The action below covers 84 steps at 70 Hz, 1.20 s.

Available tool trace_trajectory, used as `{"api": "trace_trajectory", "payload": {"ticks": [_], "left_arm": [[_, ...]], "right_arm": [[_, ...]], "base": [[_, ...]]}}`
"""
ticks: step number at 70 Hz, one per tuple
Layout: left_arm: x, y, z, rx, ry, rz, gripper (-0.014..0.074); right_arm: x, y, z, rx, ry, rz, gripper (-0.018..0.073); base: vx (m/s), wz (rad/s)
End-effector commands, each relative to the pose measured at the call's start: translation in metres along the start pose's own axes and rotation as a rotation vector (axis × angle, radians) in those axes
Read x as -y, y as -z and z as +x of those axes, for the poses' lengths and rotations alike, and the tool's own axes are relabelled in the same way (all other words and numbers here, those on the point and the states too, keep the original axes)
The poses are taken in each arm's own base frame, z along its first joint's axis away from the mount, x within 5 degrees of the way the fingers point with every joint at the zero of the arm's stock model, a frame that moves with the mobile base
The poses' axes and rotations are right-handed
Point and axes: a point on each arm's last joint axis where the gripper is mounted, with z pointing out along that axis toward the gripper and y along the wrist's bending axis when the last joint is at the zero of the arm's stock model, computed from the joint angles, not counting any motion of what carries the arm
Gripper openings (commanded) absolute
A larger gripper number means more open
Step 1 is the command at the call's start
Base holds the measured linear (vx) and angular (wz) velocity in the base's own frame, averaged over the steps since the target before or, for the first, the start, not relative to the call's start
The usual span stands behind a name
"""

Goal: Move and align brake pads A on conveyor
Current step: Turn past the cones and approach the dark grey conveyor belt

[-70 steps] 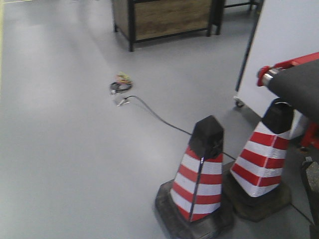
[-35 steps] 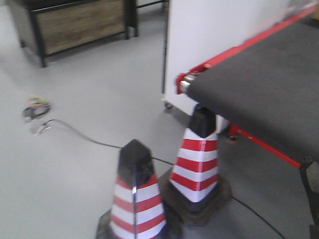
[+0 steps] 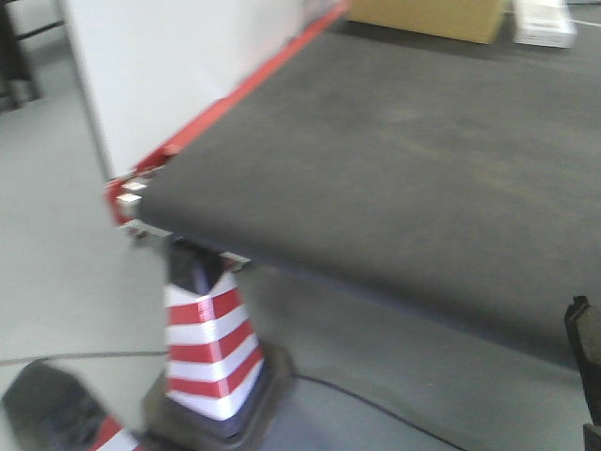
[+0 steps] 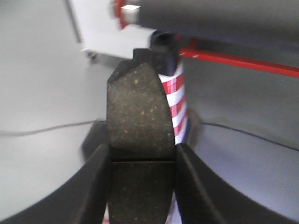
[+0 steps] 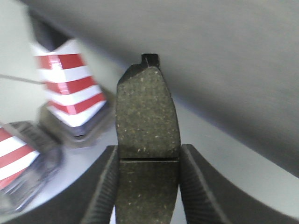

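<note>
**A:** Exterior front-facing view first. The conveyor belt [image 3: 394, 160] fills the frame from twelve round to four o'clock, with its red strip [image 3: 235, 94] running up toward eleven. I see no pad on the stretch that shows.

**B:** Then nothing is laid down yet, I'd judge. Where are the pads?

**A:** One brake pad [image 4: 138, 116] is pinched by its side edges in the left gripper [image 4: 140, 154]. It points up toward twelve, off the belt, with floor and a striped traffic cone [image 4: 174, 98] behind it. A second brake pad [image 5: 147, 112] is clamped the same way in the right gripper [image 5: 148, 154], with the belt beyond it from twelve to three.

**B:** What's left?

**A:** Both pads need setting on the belt and lining up. The other two pads aren't in view.

**B:** Any containers?

**A:** A tan box [image 3: 427, 14] at twelve, on the far part of the belt, and a white box beside it. What's in them can't be seen.
</note>
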Motion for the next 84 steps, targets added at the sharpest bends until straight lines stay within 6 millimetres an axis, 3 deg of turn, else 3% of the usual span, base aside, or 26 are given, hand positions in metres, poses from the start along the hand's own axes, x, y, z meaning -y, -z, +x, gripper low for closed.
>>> {"api": "trace_trajectory", "payload": {"ticks": [1,55,84], "left_arm": [[0.0,0.0047,-0.0149,0.105,0.008,0.002,0.0156],[0.0,0.0047,-0.0149,0.105,0.008,0.002,0.0156],[0.0,0.0047,-0.0149,0.105,0.008,0.002,0.0156]], "right_arm": [[0.0023,0.006,-0.0163,0.112,0.004,0.022,0.0237],[0.0023,0.006,-0.0163,0.112,0.003,0.021,0.0237],[0.0023,0.006,-0.0163,0.112,0.003,0.021,0.0237]], "base": [[0.2,-0.7],[0.17,-0.57],[0.16,-0.11]]}}
